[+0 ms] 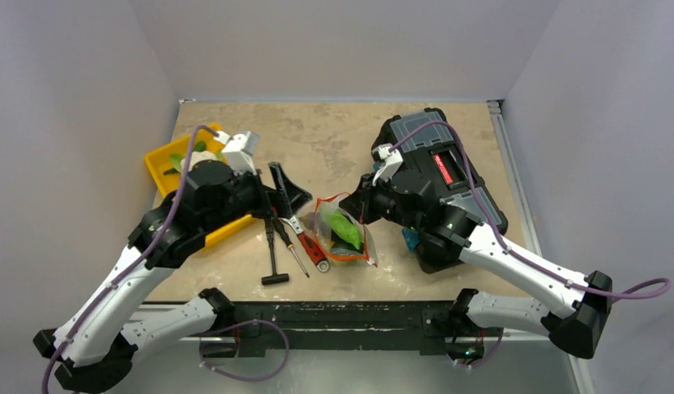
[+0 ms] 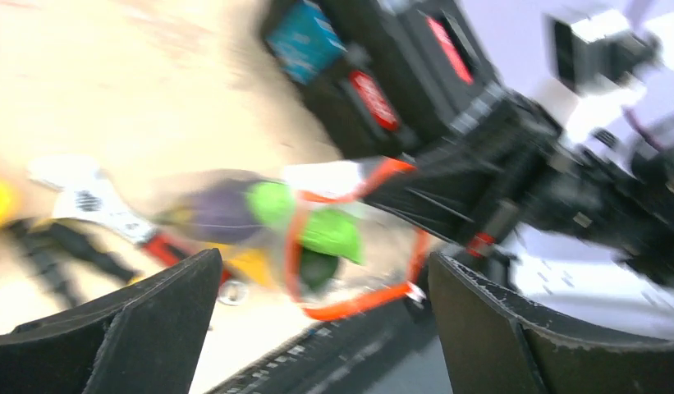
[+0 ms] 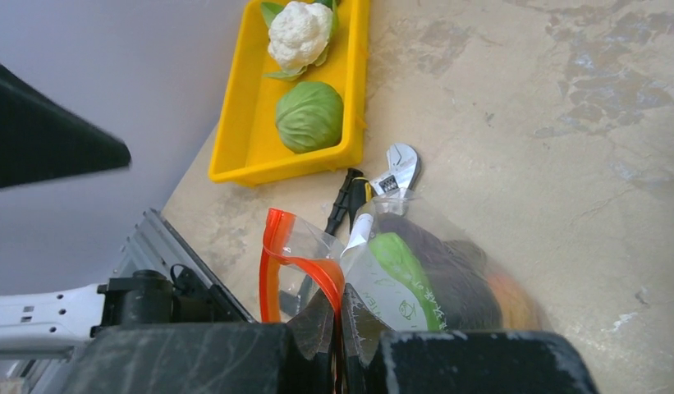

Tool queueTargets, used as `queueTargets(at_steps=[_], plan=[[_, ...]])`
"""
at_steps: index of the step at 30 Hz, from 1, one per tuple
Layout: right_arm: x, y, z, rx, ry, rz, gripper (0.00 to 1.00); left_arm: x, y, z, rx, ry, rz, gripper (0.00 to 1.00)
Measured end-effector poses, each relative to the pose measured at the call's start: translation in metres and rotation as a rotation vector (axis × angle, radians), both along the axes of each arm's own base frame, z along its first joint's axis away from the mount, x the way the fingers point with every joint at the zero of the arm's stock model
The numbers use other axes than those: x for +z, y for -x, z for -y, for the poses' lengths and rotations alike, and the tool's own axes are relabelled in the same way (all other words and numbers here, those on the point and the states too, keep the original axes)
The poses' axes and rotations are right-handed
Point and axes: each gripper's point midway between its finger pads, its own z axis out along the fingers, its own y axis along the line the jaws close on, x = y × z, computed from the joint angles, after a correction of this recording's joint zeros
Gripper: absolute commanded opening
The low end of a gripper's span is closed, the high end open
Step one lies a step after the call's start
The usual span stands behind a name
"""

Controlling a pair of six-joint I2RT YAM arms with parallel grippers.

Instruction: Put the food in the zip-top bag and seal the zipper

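Observation:
The zip-top bag (image 1: 343,236) lies crumpled near the table's front middle, its mouth standing open. Through the clear plastic I see the food: green pieces (image 3: 397,261), a dark purple eggplant (image 3: 456,283) and an orange ball (image 3: 514,305). My right gripper (image 3: 340,318) is shut on the red-orange zipper (image 3: 272,263) at the bag's right side, and the strip loops up and away from the pinch. My left gripper (image 2: 325,328) hangs open just left of the bag, nothing between its fingers (image 2: 153,328); that view is blurred, with the bag's mouth ahead of it.
A yellow tray (image 3: 235,123) at the back left holds a white cauliflower (image 3: 299,34) and a pale-green cabbage (image 3: 309,116). A red-handled wrench (image 1: 310,245), a screwdriver and a black T-handle tool (image 1: 272,256) lie left of the bag. A black toolbox (image 1: 448,164) fills the right.

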Motion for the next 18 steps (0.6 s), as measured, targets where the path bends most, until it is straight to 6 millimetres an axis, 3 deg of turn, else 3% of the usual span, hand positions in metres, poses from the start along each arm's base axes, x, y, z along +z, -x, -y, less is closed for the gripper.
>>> queueTargets(at_steps=[4, 10, 14, 18], plan=[[-0.002, -0.002, 0.004, -0.007, 0.027, 0.019, 0.0, -0.008, -0.03, -0.074, 0.299, -0.127, 0.033, 1.0], [-0.002, -0.004, 0.011, -0.023, 0.051, 0.039, 0.0, -0.03, -0.059, -0.17, 0.674, -0.281, 0.03, 1.0], [-0.002, -0.003, 0.015, -0.025, 0.064, 0.048, 0.0, -0.069, -0.086, -0.241, 0.928, -0.315, -0.113, 0.94], [-0.004, -0.005, 0.018, -0.034, 0.081, 0.055, 0.0, -0.112, -0.123, -0.284, 1.012, -0.24, -0.279, 0.82]])
